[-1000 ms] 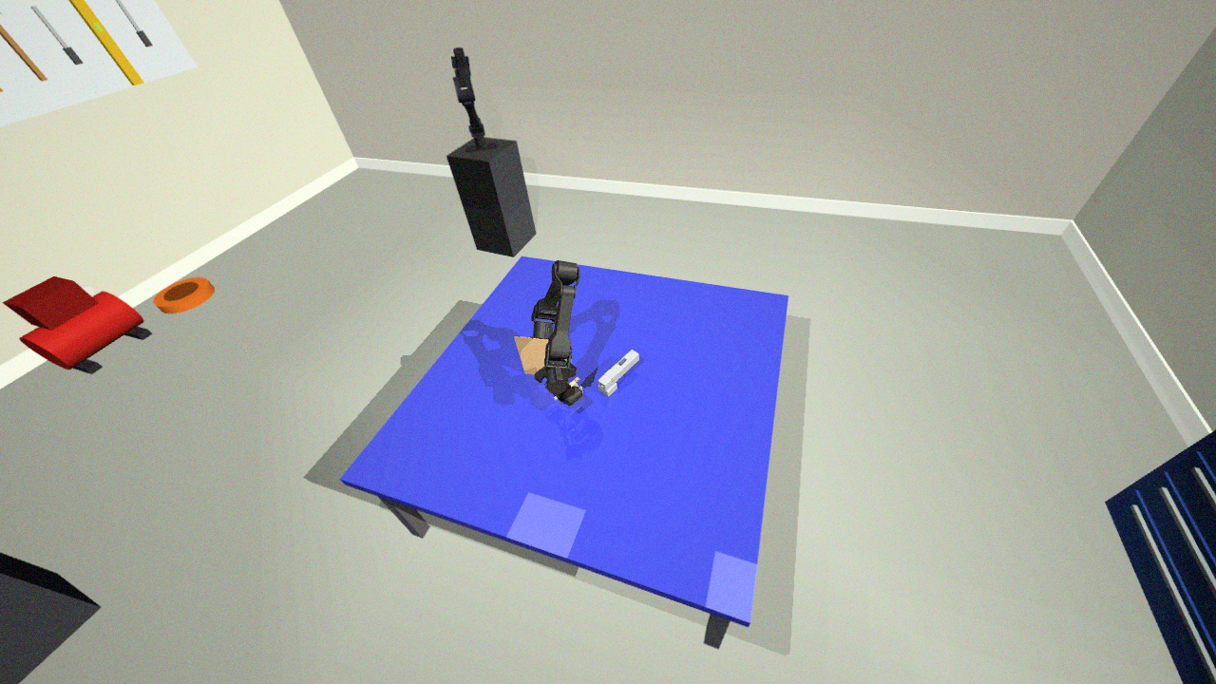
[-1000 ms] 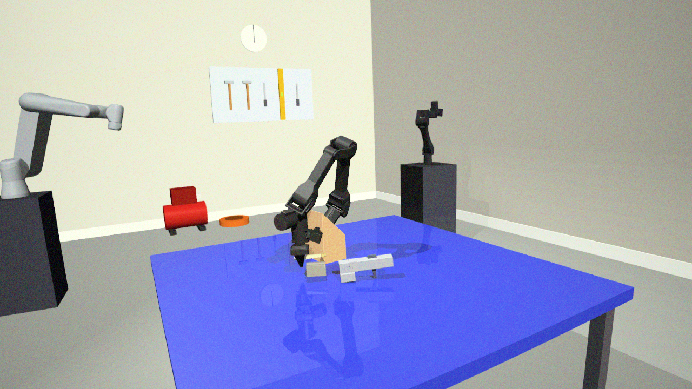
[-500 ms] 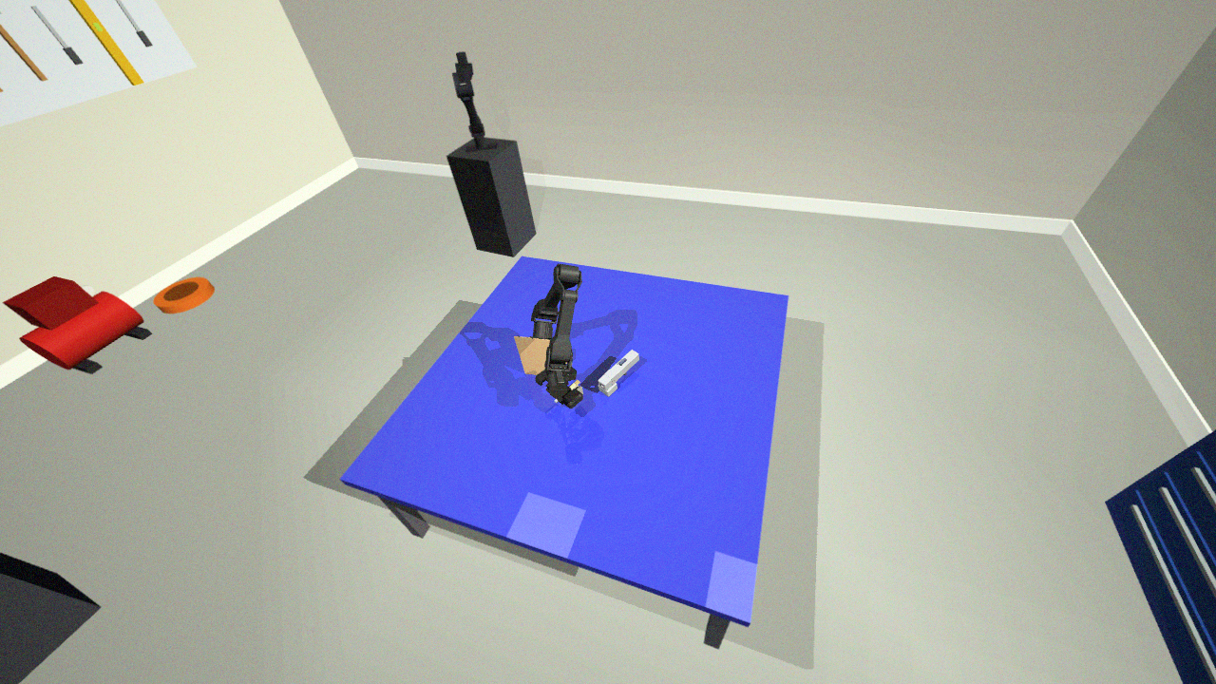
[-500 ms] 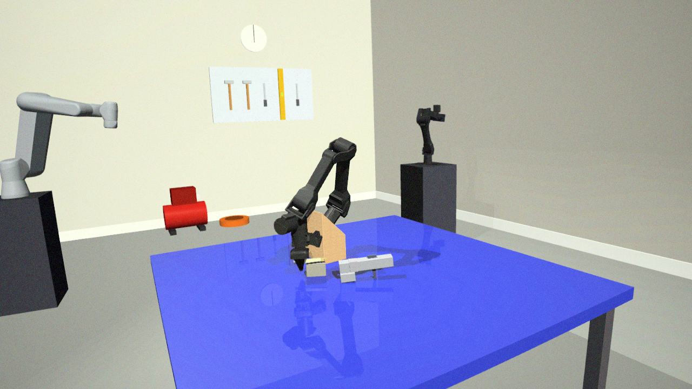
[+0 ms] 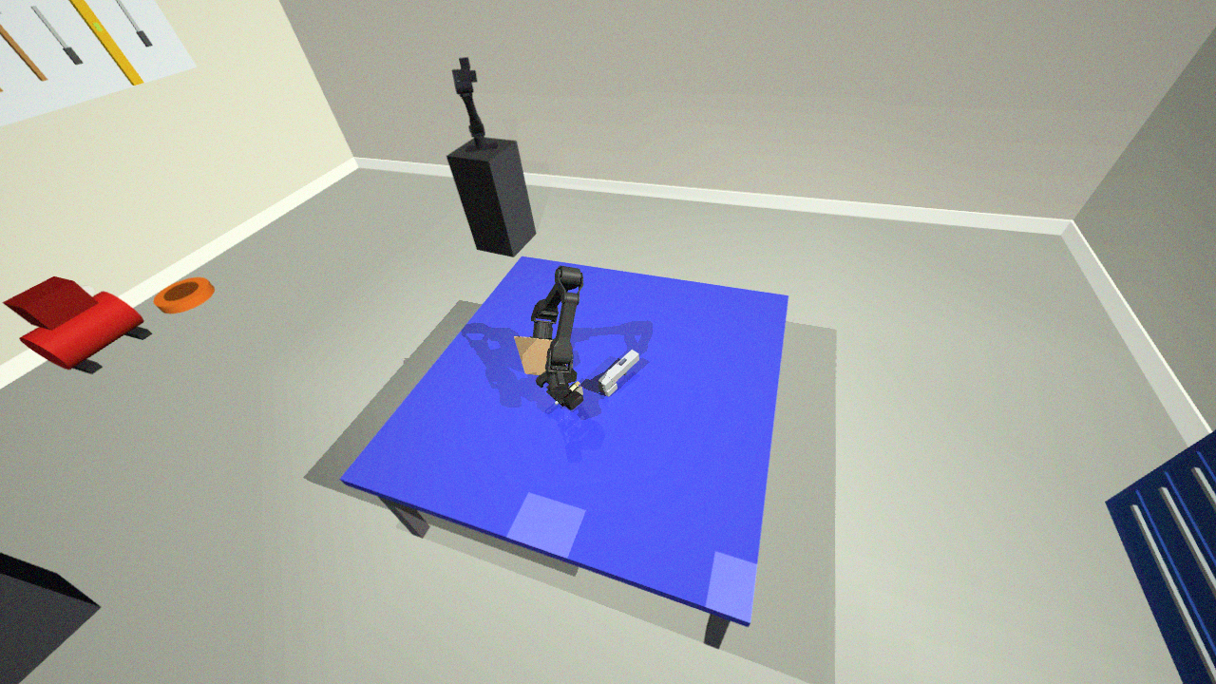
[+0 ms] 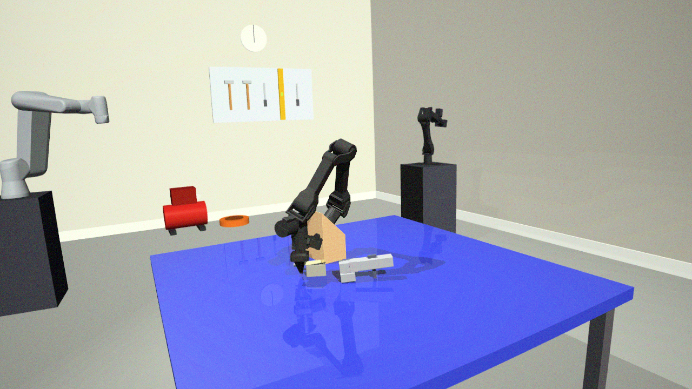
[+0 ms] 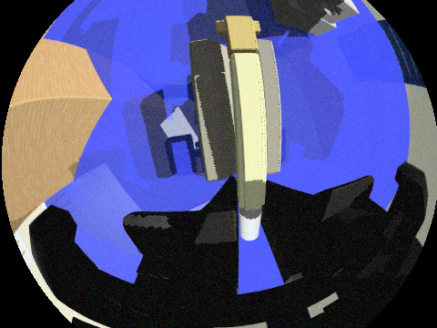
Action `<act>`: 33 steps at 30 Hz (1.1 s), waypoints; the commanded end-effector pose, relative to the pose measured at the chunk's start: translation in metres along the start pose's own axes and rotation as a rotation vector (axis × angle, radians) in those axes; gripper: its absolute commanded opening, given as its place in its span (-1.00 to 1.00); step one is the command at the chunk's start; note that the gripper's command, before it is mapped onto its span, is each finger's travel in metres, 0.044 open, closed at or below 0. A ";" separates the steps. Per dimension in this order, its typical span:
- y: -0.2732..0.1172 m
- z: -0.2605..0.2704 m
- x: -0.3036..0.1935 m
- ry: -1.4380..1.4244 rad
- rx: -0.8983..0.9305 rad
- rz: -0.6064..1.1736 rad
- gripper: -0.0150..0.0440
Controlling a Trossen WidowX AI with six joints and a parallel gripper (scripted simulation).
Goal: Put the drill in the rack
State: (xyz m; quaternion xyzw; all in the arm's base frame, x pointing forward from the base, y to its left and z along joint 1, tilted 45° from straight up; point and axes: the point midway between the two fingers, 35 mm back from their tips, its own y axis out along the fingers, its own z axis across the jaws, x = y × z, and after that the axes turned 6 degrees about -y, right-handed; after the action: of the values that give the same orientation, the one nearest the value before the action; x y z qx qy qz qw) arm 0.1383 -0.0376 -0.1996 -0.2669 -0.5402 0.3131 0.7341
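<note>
1. The pincer [image 5: 561, 399] [image 6: 300, 266] [image 7: 240, 181] is clamped on the drill [image 5: 576, 386] [image 6: 315, 262] [image 7: 249, 114], near its white-tipped end!
2. Rack [image 6: 315, 270] [image 7: 273, 114] just ahead, under the drill's body.
3. Likely light, stiff; mid-body suits balance.

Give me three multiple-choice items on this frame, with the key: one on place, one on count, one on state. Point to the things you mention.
1. In the exterior view, where is the white device with a dark button [image 5: 620, 363] [image 6: 367, 262] [image 7: 321, 27] relative to the beige block [image 6: 315, 270] [image 7: 274, 114]?
A) Left
B) Right
C) On top

2. How many hammers [image 5: 23, 52] [image 6: 230, 96] [image 6: 248, 96] are on the white wall board [image 5: 50, 95] [image 6: 261, 112]?
A) Two
B) Four
C) Five

3. How do the jaws stand?
A) Wide open
B) Shut on nothing
C) Shut on the cream bar [image 5: 575, 387] [image 6: 315, 262] [image 7: 249, 123]

Key:
1 B: the device lies right of the block.
2 A: two orange handles carry grey heads.
3 C: the wrist view shows the bar's near end between them.
</note>
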 end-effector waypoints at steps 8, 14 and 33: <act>0.008 0.002 0.005 0.000 0.004 -0.010 -0.49; 0.008 0.002 0.006 0.000 0.004 -0.011 -0.49; 0.007 0.002 0.008 0.000 0.004 -0.011 -0.49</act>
State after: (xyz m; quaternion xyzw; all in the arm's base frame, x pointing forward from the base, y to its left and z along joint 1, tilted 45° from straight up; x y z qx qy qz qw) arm 0.1367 -0.0347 -0.2014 -0.2706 -0.5378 0.3155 0.7335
